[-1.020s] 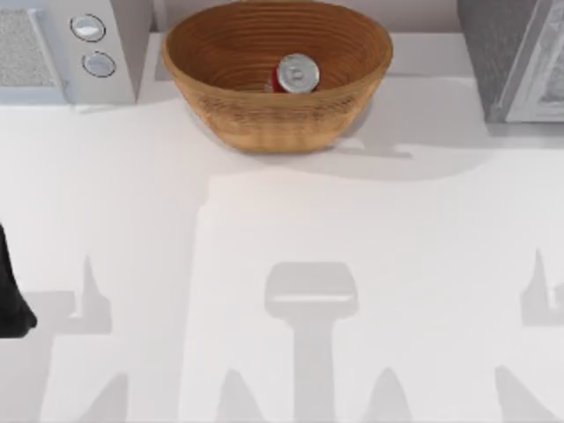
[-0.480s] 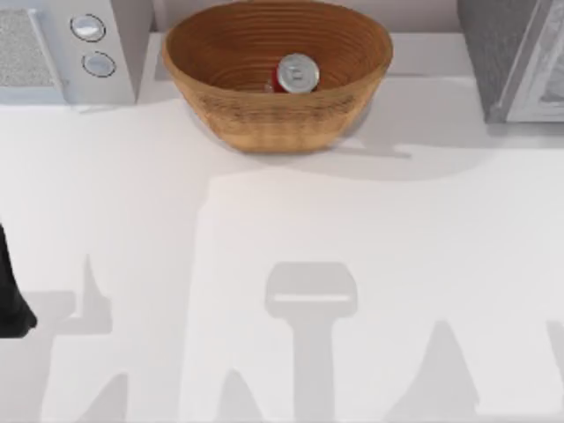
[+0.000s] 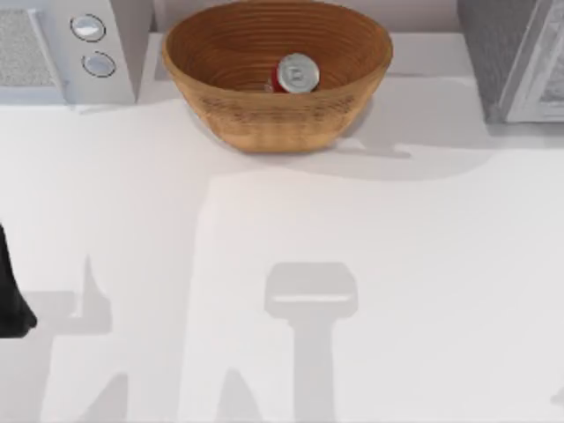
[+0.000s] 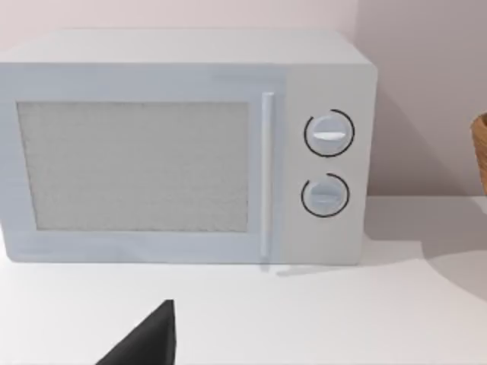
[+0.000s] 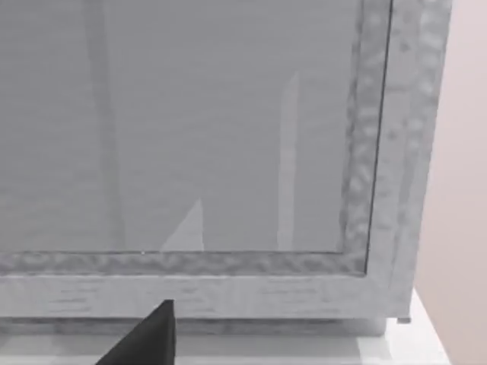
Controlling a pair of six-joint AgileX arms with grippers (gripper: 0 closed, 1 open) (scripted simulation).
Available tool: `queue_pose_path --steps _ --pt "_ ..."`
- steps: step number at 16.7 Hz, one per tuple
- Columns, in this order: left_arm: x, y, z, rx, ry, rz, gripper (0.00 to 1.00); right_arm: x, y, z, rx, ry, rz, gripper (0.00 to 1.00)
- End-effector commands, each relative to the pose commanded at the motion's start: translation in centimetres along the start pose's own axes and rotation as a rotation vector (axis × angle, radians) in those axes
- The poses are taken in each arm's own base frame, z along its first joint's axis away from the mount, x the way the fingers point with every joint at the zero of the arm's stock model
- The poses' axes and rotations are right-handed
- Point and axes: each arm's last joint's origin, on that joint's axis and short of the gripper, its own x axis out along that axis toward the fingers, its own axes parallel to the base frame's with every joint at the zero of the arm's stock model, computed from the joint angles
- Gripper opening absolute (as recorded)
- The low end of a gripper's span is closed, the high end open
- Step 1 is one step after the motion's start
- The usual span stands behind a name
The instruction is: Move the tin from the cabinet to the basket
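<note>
Top view: plain white desk [image 3: 370, 264], smooth and matte. The cabinet [image 3: 515, 57] is right of the basket, a dark-grey speckled box with a pale framed door. Left of the basket sits a white boxy microwave [image 3: 62, 48] with two round knobs. The basket [image 3: 278, 119] itself is an oval bowl of tan wicker, ribbed rings running round the inside. The tin [image 3: 296, 74] sits inside the basket, small and round, shiny silver top, a bit of red side peeking out. Left arm [image 3: 11, 291] is parked far left of the basket; can't tell what either arm's jaws are doing.
</note>
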Motion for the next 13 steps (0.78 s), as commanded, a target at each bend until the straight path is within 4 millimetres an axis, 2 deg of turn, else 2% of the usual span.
queue_pose_path --steps 3,9,13 --pt "0.0 0.0 0.0 0.0 0.0 0.0 1.0 -0.6 -1.6 -0.9 0.0 0.001 0.002 1.0" --pt "0.0 0.0 0.0 0.0 0.0 0.0 1.0 -0.6 -1.7 -1.0 0.004 0.003 0.004 1.0" --pt "0.0 0.0 0.0 0.0 0.0 0.0 1.0 0.2 -3.4 0.7 -0.001 0.001 0.006 1.0"
